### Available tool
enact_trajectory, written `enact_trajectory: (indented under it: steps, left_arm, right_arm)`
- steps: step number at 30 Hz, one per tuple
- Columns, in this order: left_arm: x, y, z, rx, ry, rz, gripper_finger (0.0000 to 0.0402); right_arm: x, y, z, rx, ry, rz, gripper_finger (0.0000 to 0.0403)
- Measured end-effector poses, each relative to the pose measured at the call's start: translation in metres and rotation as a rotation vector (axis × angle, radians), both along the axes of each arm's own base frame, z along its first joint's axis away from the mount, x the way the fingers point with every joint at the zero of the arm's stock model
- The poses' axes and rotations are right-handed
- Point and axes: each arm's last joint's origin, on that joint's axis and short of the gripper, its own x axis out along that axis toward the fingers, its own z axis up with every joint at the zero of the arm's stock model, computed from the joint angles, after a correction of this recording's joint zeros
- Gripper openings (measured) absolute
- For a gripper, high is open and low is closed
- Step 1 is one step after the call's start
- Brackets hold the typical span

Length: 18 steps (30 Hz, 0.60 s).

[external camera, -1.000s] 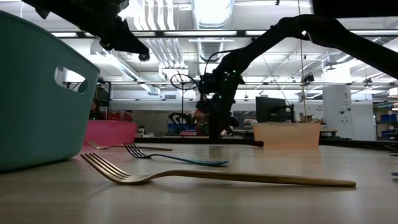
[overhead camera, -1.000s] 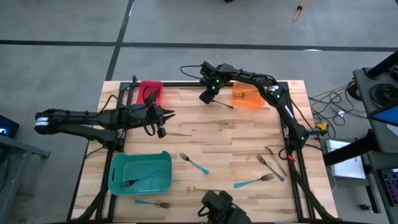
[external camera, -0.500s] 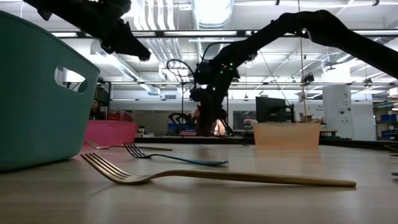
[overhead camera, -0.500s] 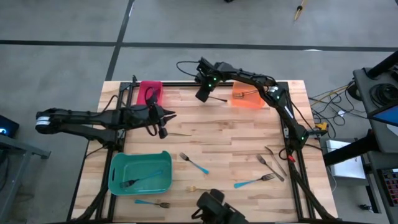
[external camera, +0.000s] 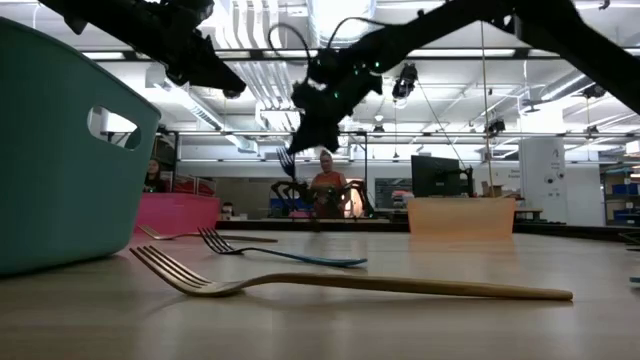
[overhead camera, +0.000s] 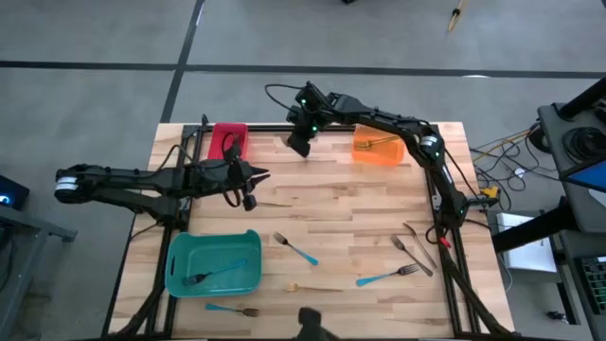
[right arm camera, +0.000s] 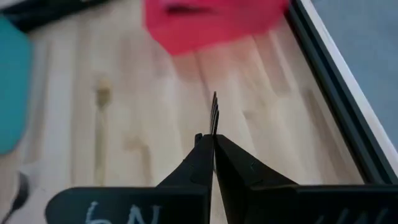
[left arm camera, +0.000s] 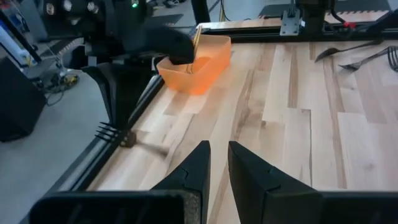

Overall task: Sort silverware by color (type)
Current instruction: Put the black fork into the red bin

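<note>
- My right hand point(overhead camera: 299, 142) hangs above the far edge of the tabletop point(overhead camera: 360, 218), between the red bin point(overhead camera: 228, 140) and the orange bin point(overhead camera: 377, 150). Its fingers are pinched shut on a dark grey fork point(right arm camera: 214, 115), whose tines stick out past the fingertips.
- The red bin lies ahead of the held fork, roughly in line with its long axis; I judge this the nearer drop for that colour. My left hand is the closer one to it.
- My left hand point(overhead camera: 248, 187) hovers over the left middle of the tabletop, fingers point(left arm camera: 198, 163) set narrow with a slim gap, holding nothing that I can see.
- A gold fork point(overhead camera: 273, 203) lies just beside my left hand, its handle pointing right.
- Still loose: a blue-handled fork point(overhead camera: 295, 248) at centre, a gold fork point(external camera: 340, 281) at the near edge, and several more at the near right.
- The teal bin point(overhead camera: 214, 263) holds one blue-handled fork.
- Hard to make out: the contents of the red bin; the held fork is barely visible from above.
</note>
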Motion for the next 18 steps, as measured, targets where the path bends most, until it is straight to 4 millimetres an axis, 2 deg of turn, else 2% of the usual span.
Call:
enact_trajectory:
  steps: [5,10,13,18]
  left_arm:
    - [-0.004,0.0,0.004,0.02,-0.008,-0.008,0.0039]
    - [-0.008,-0.001,0.005,0.02,-0.018,-0.007,0.0039]
    - [-0.008,-0.001,0.005,0.02,-0.018,-0.007,0.0039]
    - [-0.007,-0.001,0.006,0.021,-0.033,-0.008,0.0039]
  right_arm:
    - [-0.001,0.026,0.018,-0.065,-0.122,0.05,0.0008]
    - [-0.015,0.046,0.027,-0.098,-0.268,0.039,0.0008]
    - [-0.025,0.057,0.023,-0.099,-0.34,0.028,0.0008]
    - [-0.035,0.068,0.003,-0.053,-0.397,-0.016,0.0008]
